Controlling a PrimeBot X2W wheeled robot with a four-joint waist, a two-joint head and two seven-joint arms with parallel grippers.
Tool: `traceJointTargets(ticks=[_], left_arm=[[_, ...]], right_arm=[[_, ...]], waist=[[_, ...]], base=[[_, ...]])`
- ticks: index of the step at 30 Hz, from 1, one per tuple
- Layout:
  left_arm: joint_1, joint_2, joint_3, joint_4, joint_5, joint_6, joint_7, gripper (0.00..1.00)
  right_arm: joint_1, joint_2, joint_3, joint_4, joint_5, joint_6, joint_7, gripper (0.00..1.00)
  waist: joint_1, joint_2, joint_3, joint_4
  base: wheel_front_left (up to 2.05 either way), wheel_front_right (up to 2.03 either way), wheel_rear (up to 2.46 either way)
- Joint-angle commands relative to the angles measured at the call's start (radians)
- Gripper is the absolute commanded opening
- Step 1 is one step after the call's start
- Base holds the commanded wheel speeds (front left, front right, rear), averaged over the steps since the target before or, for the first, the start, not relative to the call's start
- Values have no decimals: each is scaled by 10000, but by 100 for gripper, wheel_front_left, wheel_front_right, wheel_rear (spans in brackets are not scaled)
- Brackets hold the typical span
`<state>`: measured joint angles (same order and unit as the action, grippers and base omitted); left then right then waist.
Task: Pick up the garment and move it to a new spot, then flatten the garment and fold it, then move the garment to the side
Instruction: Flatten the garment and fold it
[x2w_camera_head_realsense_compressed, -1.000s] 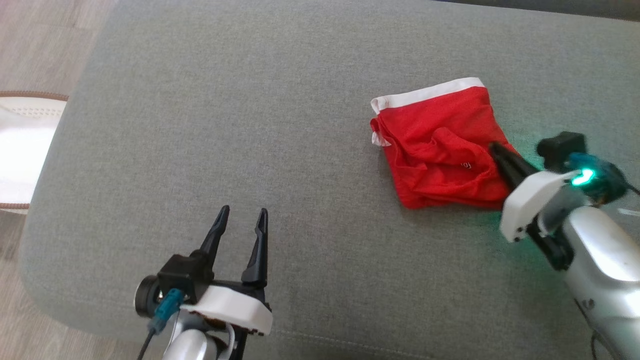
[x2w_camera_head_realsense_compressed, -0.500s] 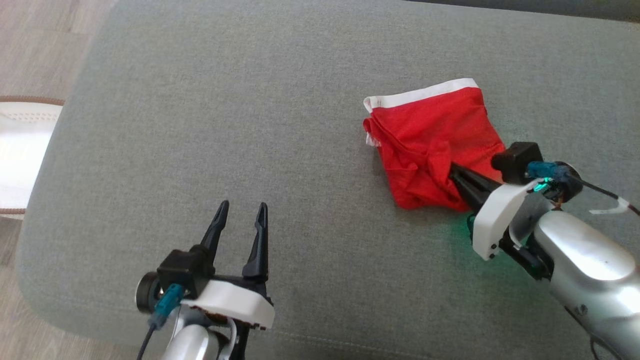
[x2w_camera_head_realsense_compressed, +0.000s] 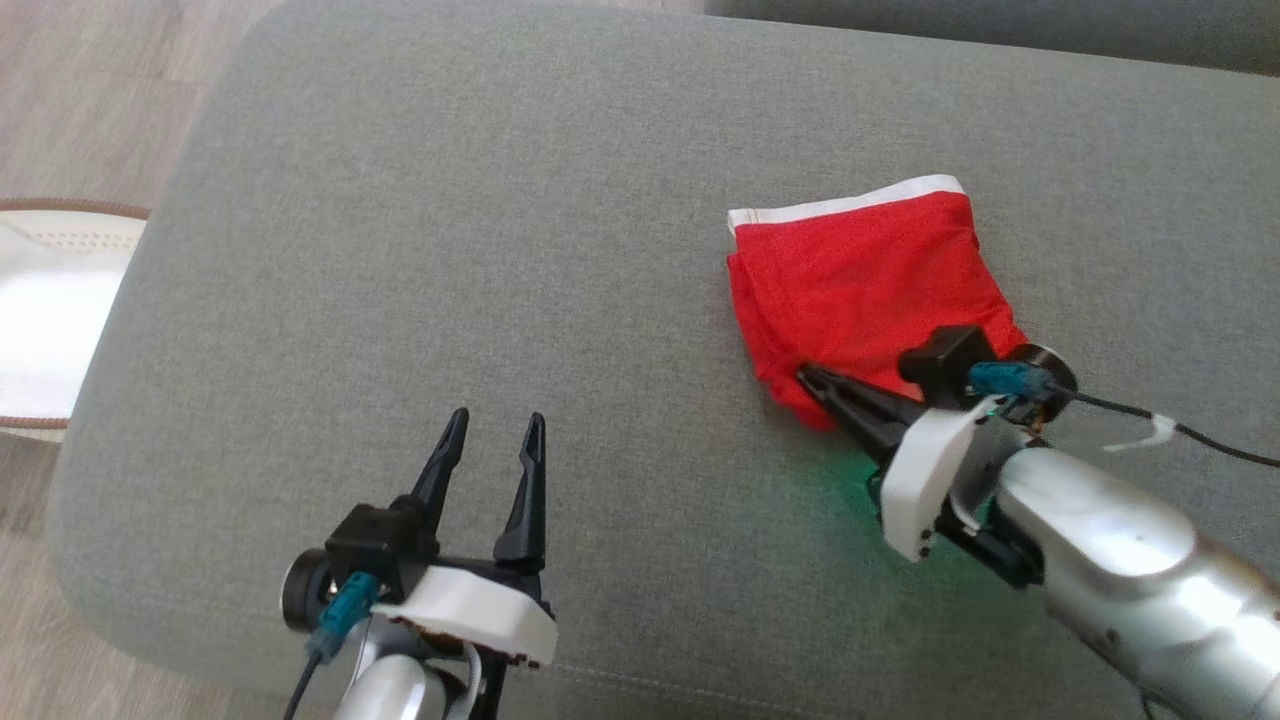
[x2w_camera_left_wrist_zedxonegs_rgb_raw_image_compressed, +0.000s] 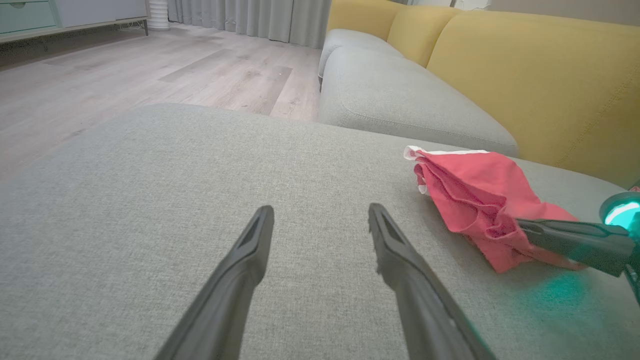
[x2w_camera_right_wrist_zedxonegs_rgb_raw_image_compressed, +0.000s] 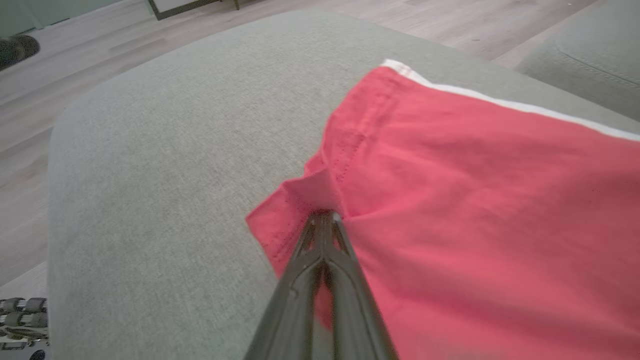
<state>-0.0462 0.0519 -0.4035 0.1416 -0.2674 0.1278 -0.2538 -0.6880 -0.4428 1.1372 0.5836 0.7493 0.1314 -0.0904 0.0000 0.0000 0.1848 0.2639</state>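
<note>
The garment (x2w_camera_head_realsense_compressed: 860, 285) is a red piece with a white waistband, lying on the right half of the grey sofa cushion (x2w_camera_head_realsense_compressed: 450, 250). My right gripper (x2w_camera_head_realsense_compressed: 812, 380) is at its near-left corner, shut on a pinch of red fabric. The cloth puckers around the closed fingertips (x2w_camera_right_wrist_zedxonegs_rgb_raw_image_compressed: 324, 220) in the right wrist view. The garment (x2w_camera_right_wrist_zedxonegs_rgb_raw_image_compressed: 475, 200) spreads to the right of them, waistband at the far edge. My left gripper (x2w_camera_head_realsense_compressed: 492, 425) hovers open over bare cushion, well left of the garment, nothing between its fingers (x2w_camera_left_wrist_zedxonegs_rgb_raw_image_compressed: 250, 250). From there the garment (x2w_camera_left_wrist_zedxonegs_rgb_raw_image_compressed: 470, 195) and right gripper (x2w_camera_left_wrist_zedxonegs_rgb_raw_image_compressed: 522, 226) lie to the right.
The cushion's rounded edge falls off to wooden floor (x2w_camera_head_realsense_compressed: 80, 90) on the left. A white object with a brown rim (x2w_camera_head_realsense_compressed: 40, 300) sits on that floor. Yellow backrests (x2w_camera_left_wrist_zedxonegs_rgb_raw_image_compressed: 540, 80) and another grey seat cushion (x2w_camera_left_wrist_zedxonegs_rgb_raw_image_compressed: 400, 100) stand beyond the garment.
My right gripper has travelled left and toward the near edge, pulling the garment's fabric with it. The crumpled top layer now lies smoother. The left gripper has stayed put; the camera shifted slightly.
</note>
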Motion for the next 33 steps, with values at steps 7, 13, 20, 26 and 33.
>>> traceJointTargets(ticks=[7, 13, 20, 26, 33], left_arm=[[-145, -17, 206, -264, -207, 89, -80, 100], [76, -17, 328, -161, -227, 137, -80, 100], [468, -17, 881, -86, 2, 38, -80, 100], [896, -14, 1473, -87, 317, -174, -80, 100], [1242, 45, 2046, 8, 560, -539, -80, 100]], right_arm=[[-194, 665, 439, 555, -63, -7, -139, 0], [91, 994, 459, 922, 208, -7, -394, 0], [576, 845, -1242, 998, 460, -7, -1497, 0], [1767, 327, -4229, 269, -499, -7, -1705, 100], [4186, 614, -7957, -1530, -2209, -7, -1711, 100]], waist=[[0, 0, -145, 104], [0, 0, -564, 12], [0, 0, -1346, -472], [0, 0, -1849, -1014], [0, 0, -2091, -1442]], base=[[0, 0, 0], [0, 0, 0], [0, 0, 0], [0, 0, 0], [0, 0, 0]])
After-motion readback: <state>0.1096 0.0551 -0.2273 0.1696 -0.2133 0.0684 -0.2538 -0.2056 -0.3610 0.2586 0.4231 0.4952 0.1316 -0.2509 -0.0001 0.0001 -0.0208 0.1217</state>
